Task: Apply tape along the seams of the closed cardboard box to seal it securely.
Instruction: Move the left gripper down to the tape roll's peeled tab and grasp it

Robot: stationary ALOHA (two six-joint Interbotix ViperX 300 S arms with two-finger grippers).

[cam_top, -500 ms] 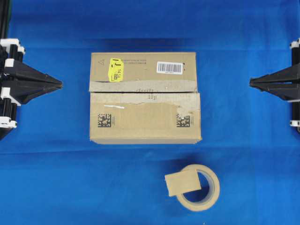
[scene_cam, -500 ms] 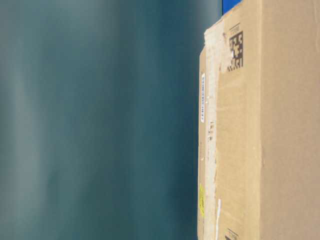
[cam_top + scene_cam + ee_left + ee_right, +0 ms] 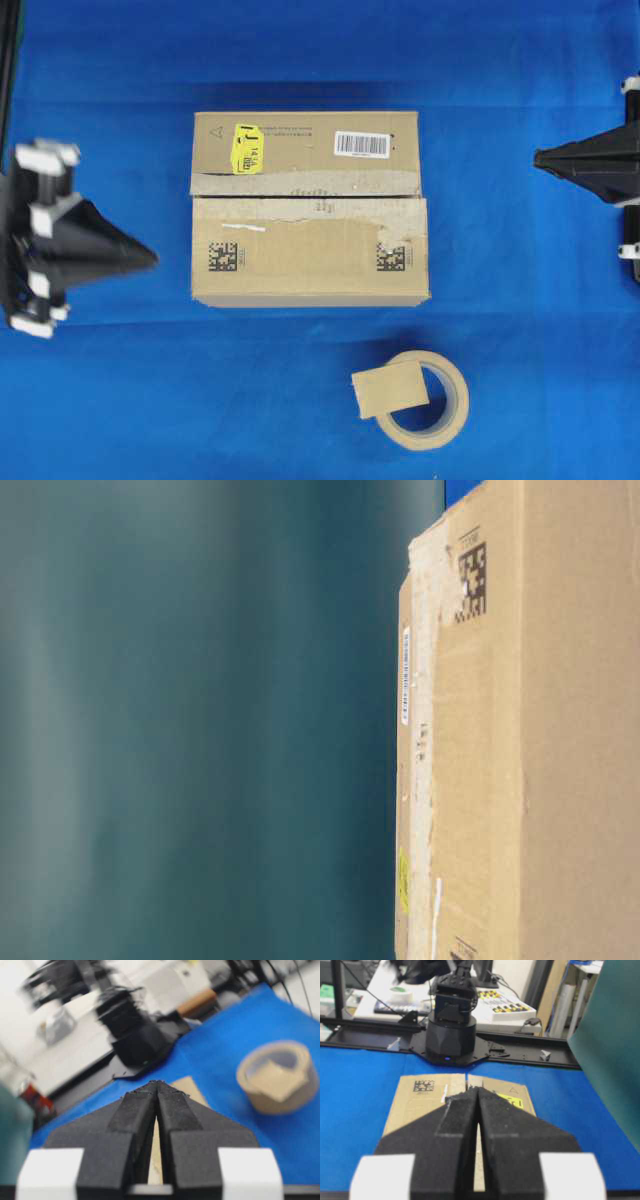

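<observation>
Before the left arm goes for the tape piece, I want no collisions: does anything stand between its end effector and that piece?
Nothing visible does. The left end effector is shut, left of the large brown cardboard box. The short tan-brown tape piece lies on the beige ring-shaped tape roll in front of the box, with only bare blue table cover between.

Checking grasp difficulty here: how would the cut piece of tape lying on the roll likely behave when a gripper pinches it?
The tape looks thin and flat, so probably floppy and very light. It overhangs the tape roll, so an edge pinch seems possible. It may cling to the roll.
</observation>
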